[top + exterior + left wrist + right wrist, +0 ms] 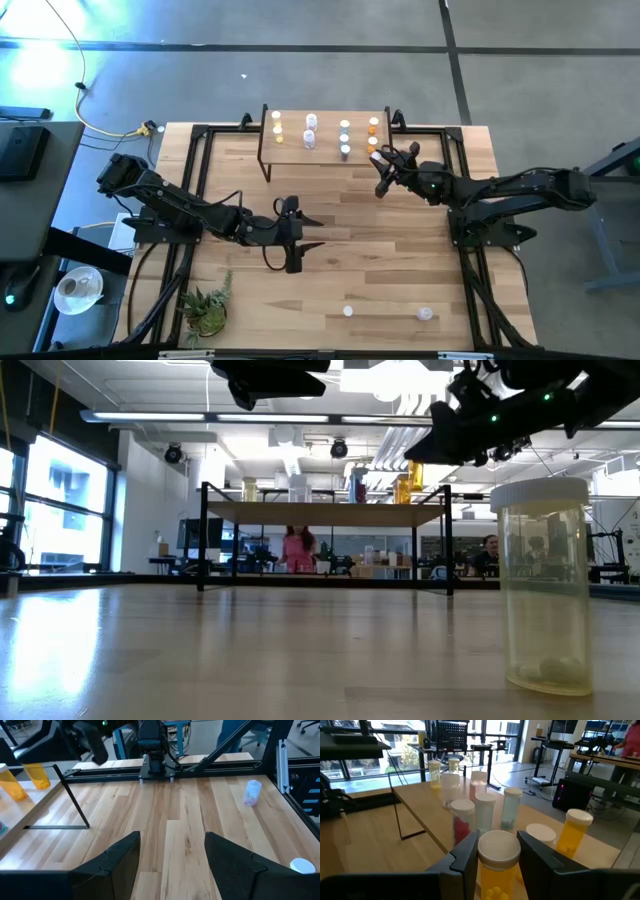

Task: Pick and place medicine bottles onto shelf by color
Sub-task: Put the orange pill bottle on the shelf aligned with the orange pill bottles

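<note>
Holding an orange bottle (496, 870) upright, white cap up, my right gripper (498, 851) clamps it over the shelf (325, 155), while my left gripper's (172, 852) fingers stand apart.

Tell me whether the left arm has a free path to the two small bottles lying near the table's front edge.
Probably yes. The left gripper hangs open and empty over mid-table, and bare wood lies between it and the two white-capped clear bottles. The small green plant stands off to the side.
</note>
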`<state>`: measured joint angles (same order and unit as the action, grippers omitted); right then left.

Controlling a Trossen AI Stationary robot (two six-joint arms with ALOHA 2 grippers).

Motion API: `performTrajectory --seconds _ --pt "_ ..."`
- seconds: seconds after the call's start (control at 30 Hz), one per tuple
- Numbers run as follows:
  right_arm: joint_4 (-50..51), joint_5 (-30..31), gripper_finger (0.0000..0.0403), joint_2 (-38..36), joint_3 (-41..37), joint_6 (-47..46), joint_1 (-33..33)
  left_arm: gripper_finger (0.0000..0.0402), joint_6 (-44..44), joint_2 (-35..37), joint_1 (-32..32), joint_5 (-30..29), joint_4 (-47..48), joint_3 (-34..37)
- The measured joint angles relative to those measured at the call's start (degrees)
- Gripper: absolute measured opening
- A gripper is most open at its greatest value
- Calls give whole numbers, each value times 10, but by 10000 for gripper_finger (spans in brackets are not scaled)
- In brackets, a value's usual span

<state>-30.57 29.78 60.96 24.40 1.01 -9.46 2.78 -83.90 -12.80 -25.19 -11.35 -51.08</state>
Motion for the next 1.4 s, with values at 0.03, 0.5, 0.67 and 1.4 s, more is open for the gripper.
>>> performTrajectory --seconds 0.03,0.5,0.67,1.4 --pt "-5 -2 106 9 0 -1 -4 211 0 0 0 0 0 0" --pt "-35 -12 106 58 0 -39 -46 211 0 0 0 -1 0 0" --pt "-36 -17 106 58 0 -42 -58 211 0 0 0 -1 0 0" --pt "-29 -48 143 59 1 -51 -68 211 0 -1 0 -1 0 0"
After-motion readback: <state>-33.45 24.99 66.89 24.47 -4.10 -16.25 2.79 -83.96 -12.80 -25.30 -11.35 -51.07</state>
